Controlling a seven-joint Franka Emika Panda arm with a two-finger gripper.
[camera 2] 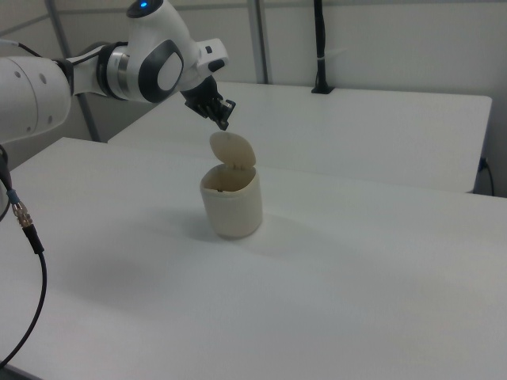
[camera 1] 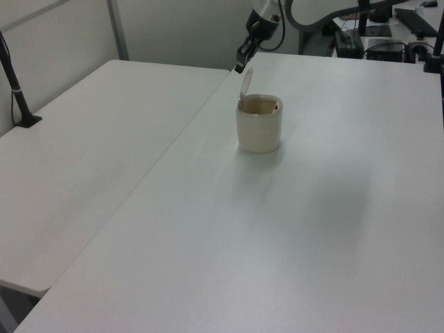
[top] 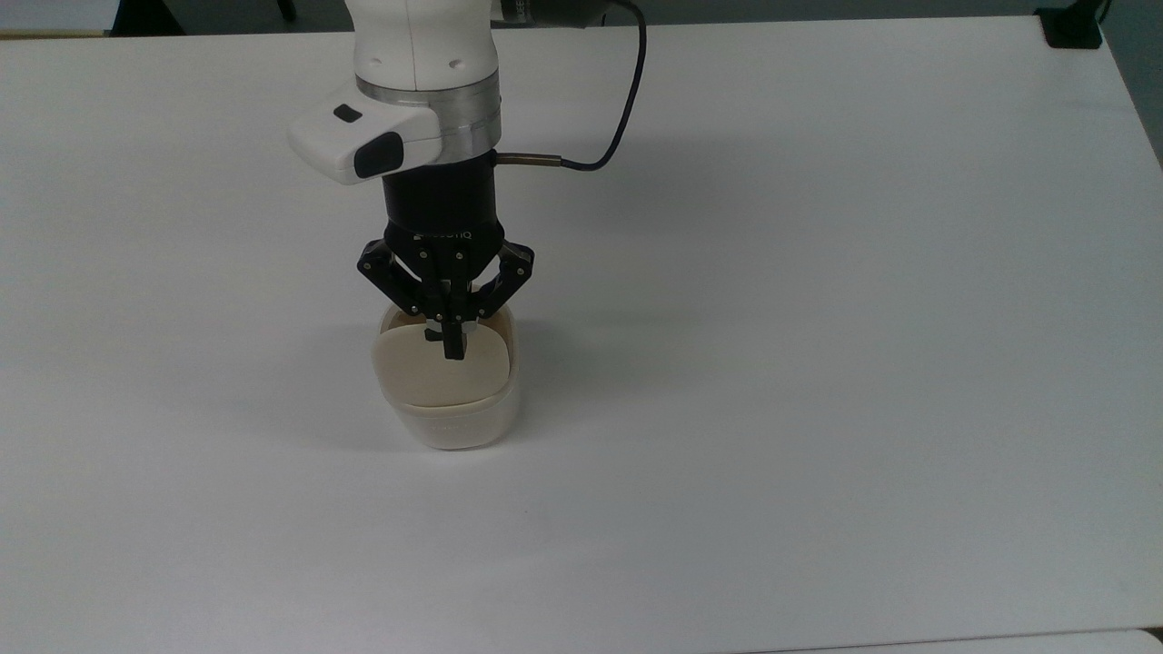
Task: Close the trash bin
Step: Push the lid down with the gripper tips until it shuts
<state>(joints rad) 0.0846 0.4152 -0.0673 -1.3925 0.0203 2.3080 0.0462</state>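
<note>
Bin sitting alone on a white desk (top: 818, 363)
Cream bin (top: 452, 413), lid (top: 436, 372) upright; pincer (top: 453, 350) pinched together, holding nothing, at its 12 o'clock edge.

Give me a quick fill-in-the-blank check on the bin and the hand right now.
1. The bin's lid stands ____ on its hinge.
2. The hand's fingers are ____.
3. In the right view, the hand sits just ____ the lid's top edge.
4. The bin stands on a ____ table.

Missing words: open; shut; above; white
</note>
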